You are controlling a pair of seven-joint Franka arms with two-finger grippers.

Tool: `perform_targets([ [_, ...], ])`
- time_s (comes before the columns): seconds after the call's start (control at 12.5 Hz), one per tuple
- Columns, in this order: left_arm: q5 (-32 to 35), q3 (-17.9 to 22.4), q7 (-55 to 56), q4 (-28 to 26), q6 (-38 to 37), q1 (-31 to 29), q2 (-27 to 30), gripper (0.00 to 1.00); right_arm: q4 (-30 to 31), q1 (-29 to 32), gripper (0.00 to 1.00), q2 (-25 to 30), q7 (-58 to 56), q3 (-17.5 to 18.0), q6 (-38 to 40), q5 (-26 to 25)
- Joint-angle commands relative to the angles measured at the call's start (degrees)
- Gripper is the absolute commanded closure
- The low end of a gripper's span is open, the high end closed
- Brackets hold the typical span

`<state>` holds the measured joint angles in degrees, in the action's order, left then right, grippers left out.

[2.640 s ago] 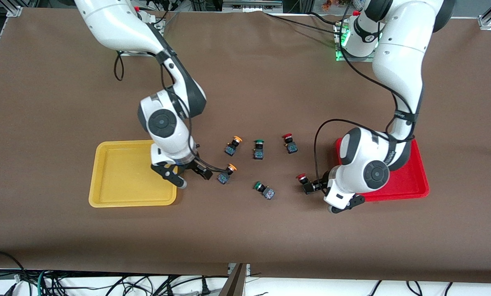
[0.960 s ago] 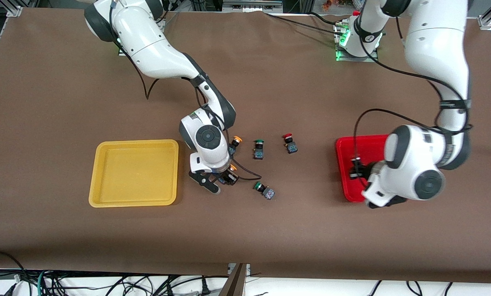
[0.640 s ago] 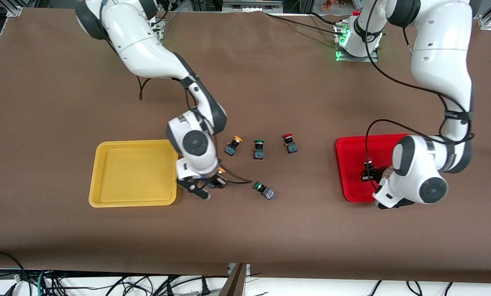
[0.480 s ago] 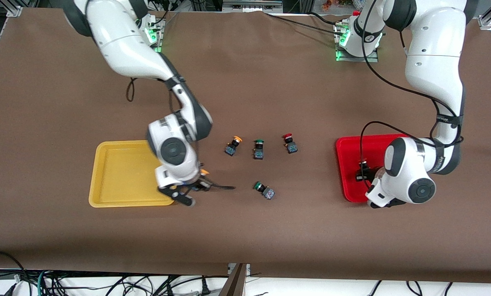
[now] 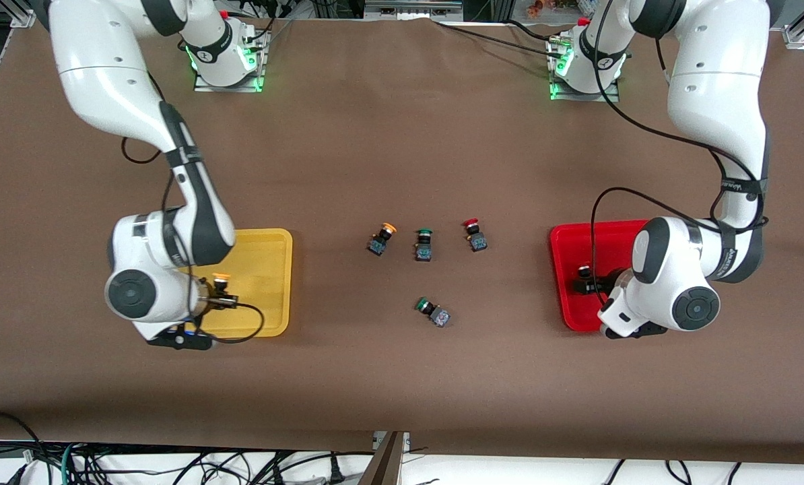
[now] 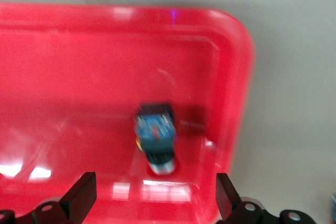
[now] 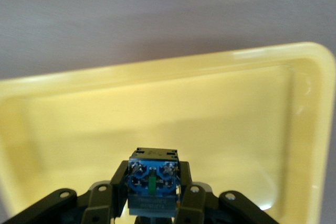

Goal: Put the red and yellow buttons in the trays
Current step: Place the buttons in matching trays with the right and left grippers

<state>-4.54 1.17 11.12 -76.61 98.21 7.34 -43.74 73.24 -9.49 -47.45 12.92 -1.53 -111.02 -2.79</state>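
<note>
No text, label, brand, number or sign can be read in any of the three views. The left arm [image 5: 712,101] carries a small dark marking on its forearm, beside the cable strap at the right of the front view, but it is too small to make out. The blue base of the button [image 7: 153,184] low in the middle of the right wrist view shows screws and a green strip, with no lettering that can be read.
</note>
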Motion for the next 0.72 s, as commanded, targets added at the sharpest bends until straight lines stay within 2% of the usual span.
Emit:
perform_targets([
  [0.0,-2.0,-5.5,4.5,-0.8,-3.8,0.1,3.8,0.0,11.1,4.3,1.0,5.0,-7.7,0.6,-7.0,0.7],
  [0.08,-3.0,-7.1,9.1,-0.9,-2.2,1.3,3.4,0.0,14.6,4.7,1.0,6.0,-8.8,0.5,-10.6,0.7],
  [0.24,-3.5,-7.5,16.7,-1.7,4.4,7.4,2.0,0.0,18.9,5.0,1.0,7.1,-8.9,0.5,-15.2,0.7],
  [0.32,-3.5,-7.5,21.6,-1.6,7.4,10.1,0.9,0.0,18.8,5.6,0.29,7.1,-9.0,0.5,-15.7,0.7],
  [0.4,-3.5,-7.5,24.3,-1.7,11.3,11.9,-0.5,0.0,18.3,5.8,0.0,7.2,-8.9,0.6,-15.5,0.6],
  [0.48,-3.5,-7.5,25.7,-1.7,14.1,13.4,-2.3,0.0,16.7,5.6,0.0,7.4,-8.9,0.9,-15.1,0.7],
  [0.64,-2.7,-7.5,27.5,-4.2,14.8,15.3,-4.3,0.0,11.5,4.8,0.0,7.6,-6.9,3.0,-10.2,2.0],
])
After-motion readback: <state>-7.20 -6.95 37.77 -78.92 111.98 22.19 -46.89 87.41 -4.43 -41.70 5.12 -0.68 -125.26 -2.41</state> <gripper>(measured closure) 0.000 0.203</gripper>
